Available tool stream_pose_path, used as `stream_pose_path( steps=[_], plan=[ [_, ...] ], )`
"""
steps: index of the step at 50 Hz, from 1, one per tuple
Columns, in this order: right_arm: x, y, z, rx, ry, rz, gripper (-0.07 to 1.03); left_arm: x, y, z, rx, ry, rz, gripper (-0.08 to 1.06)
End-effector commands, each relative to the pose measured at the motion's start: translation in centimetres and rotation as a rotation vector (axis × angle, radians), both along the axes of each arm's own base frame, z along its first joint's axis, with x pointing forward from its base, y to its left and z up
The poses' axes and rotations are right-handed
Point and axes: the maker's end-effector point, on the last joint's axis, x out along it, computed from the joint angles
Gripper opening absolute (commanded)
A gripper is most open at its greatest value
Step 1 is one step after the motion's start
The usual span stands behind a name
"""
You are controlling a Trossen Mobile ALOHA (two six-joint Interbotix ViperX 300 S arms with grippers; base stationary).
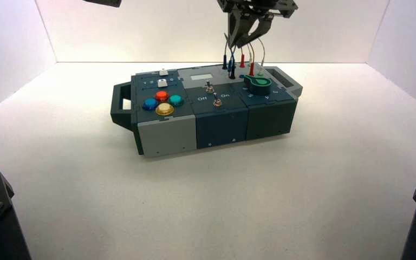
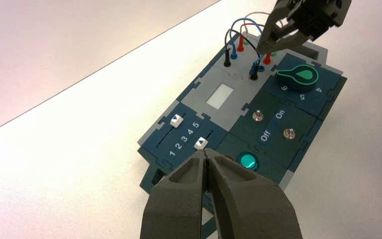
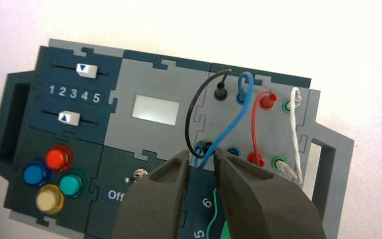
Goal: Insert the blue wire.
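The blue wire (image 3: 229, 127) arches up from its far plug in the back socket row (image 3: 242, 94). Its free dark blue plug (image 3: 200, 148) hangs beside the near black plug, just left of an empty blue socket (image 3: 234, 151). My right gripper (image 3: 202, 158) is above the wire panel (image 1: 244, 38), open, with the blue wire running between its fingers. It also shows in the left wrist view (image 2: 268, 47). My left gripper (image 2: 206, 152) is shut and empty, held high over the box's slider end.
The box (image 1: 168, 135) carries a black wire (image 3: 191, 112), a red wire (image 3: 253, 119) and a white wire (image 3: 293, 134) beside the blue one. A green knob (image 1: 257, 84), two toggle switches (image 1: 209, 86), two sliders (image 3: 87, 69) and coloured buttons (image 1: 162, 103) lie nearer.
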Motion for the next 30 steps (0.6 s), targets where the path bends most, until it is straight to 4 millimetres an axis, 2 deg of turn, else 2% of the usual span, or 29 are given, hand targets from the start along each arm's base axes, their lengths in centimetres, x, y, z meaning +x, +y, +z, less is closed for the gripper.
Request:
stream_pose_path(
  steps=[1,7,30],
  plan=[
    [0.8,0.4,1.2,0.014,-0.031,0.002,0.17,0.5,-0.2,1.2,-0.01,-0.036,-0.004,-0.03],
    [0.7,0.3,1.2,0.001,-0.03,0.014,0.03,0.4,-0.3,1.3,-0.012,-0.039,-0.005,-0.03],
    [-0.4,0.2,2.7,-0.039,0.07,0.048,0.01,0.4,-0.2,1.6,-0.017,-0.048,-0.004,-0.03]
  ],
)
